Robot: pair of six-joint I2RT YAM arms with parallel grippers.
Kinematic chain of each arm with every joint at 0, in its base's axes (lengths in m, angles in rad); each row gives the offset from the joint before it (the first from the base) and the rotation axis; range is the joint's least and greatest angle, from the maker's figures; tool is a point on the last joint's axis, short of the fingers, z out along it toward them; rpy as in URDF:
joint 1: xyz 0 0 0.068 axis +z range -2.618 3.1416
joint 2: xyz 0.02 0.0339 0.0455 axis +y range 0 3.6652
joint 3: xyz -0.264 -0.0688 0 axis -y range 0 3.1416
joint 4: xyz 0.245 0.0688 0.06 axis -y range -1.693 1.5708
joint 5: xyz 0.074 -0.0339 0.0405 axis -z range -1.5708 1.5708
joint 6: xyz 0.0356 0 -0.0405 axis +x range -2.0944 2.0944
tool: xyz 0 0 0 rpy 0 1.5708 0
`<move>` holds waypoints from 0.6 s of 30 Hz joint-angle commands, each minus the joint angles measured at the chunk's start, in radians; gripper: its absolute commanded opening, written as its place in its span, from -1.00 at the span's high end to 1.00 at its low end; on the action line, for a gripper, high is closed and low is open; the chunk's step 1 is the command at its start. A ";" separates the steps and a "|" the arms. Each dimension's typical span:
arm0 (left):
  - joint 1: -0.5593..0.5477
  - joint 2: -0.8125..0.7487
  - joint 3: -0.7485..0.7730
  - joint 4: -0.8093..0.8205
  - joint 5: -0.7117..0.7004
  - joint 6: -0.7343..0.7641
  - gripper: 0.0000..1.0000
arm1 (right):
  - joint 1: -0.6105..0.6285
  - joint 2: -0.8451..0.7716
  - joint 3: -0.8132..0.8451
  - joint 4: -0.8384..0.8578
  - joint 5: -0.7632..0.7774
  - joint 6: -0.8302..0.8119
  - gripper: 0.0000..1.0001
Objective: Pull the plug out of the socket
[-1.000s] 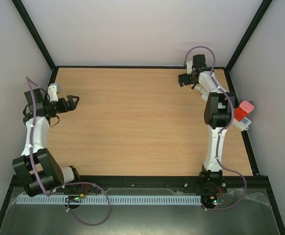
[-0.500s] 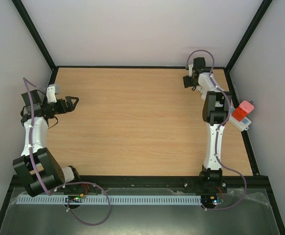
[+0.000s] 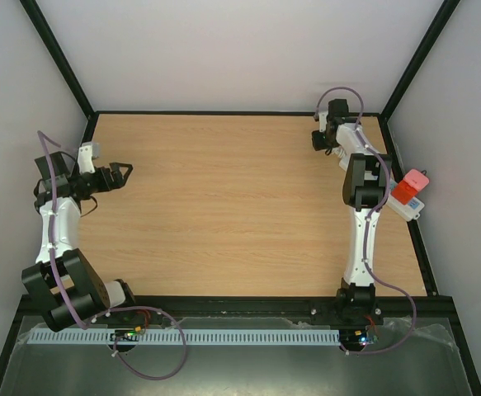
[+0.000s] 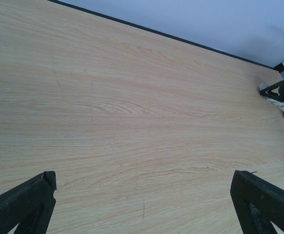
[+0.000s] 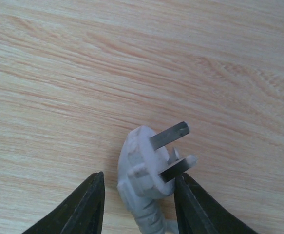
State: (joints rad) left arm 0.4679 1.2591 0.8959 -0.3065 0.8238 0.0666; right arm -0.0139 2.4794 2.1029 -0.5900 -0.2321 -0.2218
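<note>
- The right pincer (image 5: 141, 175) bracketed the plug (image 5: 144, 163), whose prongs were bare; whether it truly pinched, I could not tell.
- The socket (image 3: 407, 196) lay along the worktop's (image 3: 223, 206) right edge, beside that arm.
- The left pincer (image 3: 118, 174), spread wide, sat well apart across open worktop.
</note>
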 commanded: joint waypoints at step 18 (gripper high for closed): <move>0.021 -0.011 0.016 0.000 -0.017 0.015 -0.99 | 0.121 -0.255 -0.466 0.057 -0.213 -0.014 0.47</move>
State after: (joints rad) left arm 0.4797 1.2591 0.8959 -0.3058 0.8120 0.0685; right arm 0.0338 2.2742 1.7317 -0.5079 -0.3904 -0.2321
